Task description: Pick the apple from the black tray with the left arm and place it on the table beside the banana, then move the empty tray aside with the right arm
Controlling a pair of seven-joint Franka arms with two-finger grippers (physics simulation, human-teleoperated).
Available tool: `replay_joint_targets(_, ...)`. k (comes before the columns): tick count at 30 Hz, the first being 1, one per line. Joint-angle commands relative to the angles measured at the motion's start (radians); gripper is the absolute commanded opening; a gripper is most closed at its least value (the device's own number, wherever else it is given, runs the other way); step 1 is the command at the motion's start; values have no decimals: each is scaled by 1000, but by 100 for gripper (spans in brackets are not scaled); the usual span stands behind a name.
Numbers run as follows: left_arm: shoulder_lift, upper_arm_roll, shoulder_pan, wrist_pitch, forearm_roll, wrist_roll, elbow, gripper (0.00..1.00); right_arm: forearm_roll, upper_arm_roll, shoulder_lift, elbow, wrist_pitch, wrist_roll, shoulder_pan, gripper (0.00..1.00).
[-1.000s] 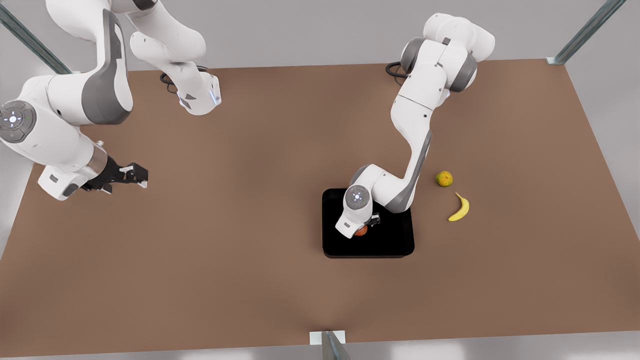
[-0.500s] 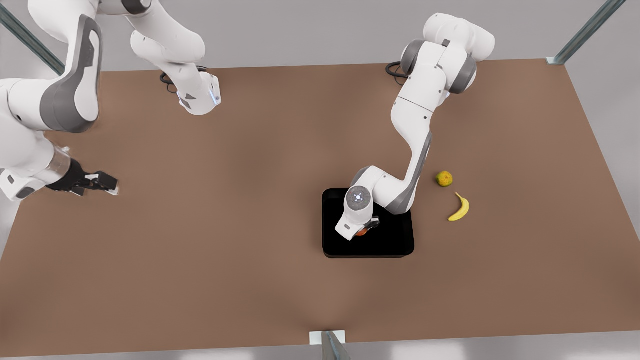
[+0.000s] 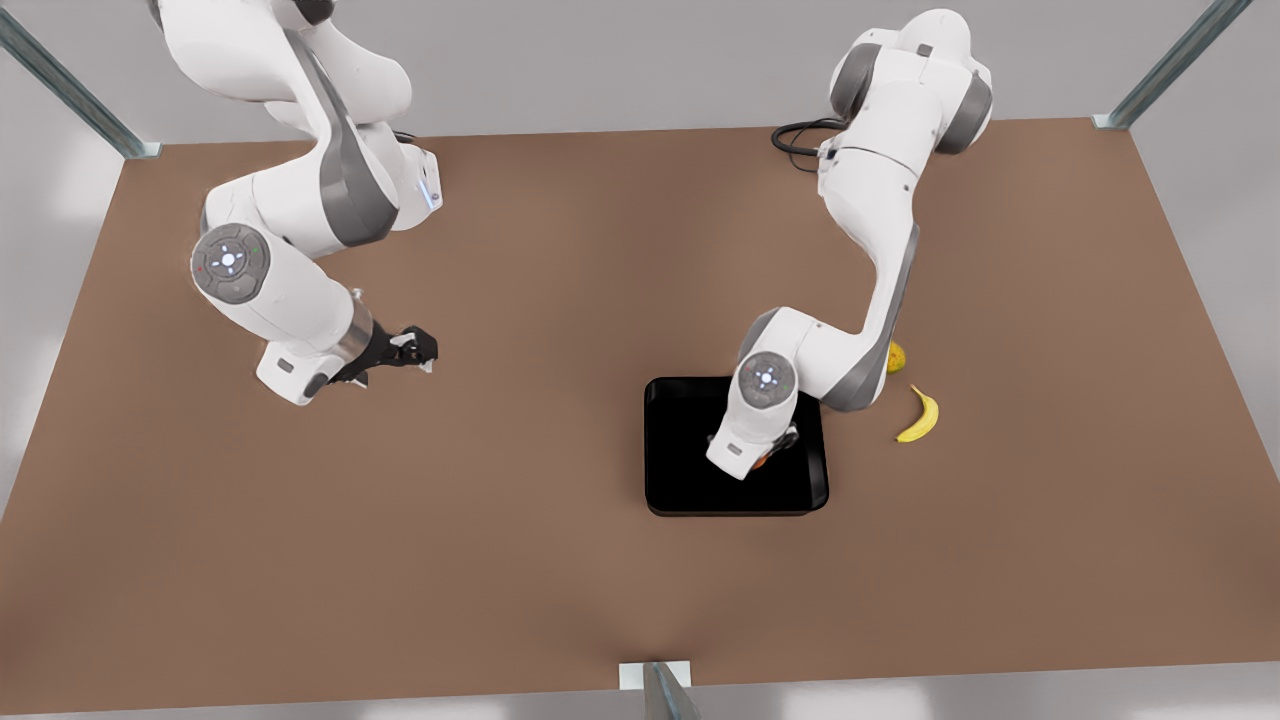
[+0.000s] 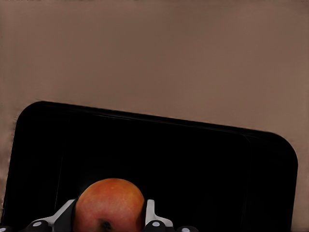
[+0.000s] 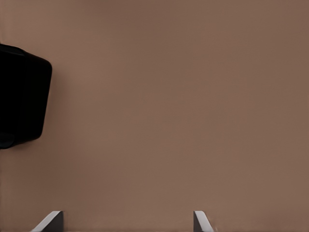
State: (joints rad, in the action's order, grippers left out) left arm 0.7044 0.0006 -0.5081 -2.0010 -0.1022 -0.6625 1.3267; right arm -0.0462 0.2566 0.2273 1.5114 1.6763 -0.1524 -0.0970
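The left end effector (image 4: 110,223) is over the black tray (image 3: 680,480), and its two fingers (image 4: 150,215) are clenched on the apple (image 4: 110,205), one on each side of the fruit. In the front view only a small orange part of the apple (image 3: 765,459) is seen under the wrist, over the tray's half that is nearer to the banana (image 3: 920,414). The tray lies on the desk (image 3: 500,560) a little toward the near edge and toward the front view's right. The banana lies on the desk just beside the tray, apart from it. Near the banana a yellow-green fruit (image 3: 897,357) is partly hidden behind the arm. The right end effector (image 3: 420,349) hangs over bare desk toward the front view's left edge, well apart from the tray, with its fingers (image 5: 202,221) spread and nothing between them.
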Motion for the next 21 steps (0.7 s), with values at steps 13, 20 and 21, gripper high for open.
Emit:
replay_joint_targets(13,-118,-1,209,288,-1,371,94,76,29,0,346,-7,599,-903,-334,100)
replay_joint_targets(20,-123,1,266,208,-68,443,209,76,138,-8,504,-97,735,-909,-398,100)
replay_joint_targets(21,-123,1,272,180,-82,443,230,76,138,-10,526,-117,737,-900,-409,100)
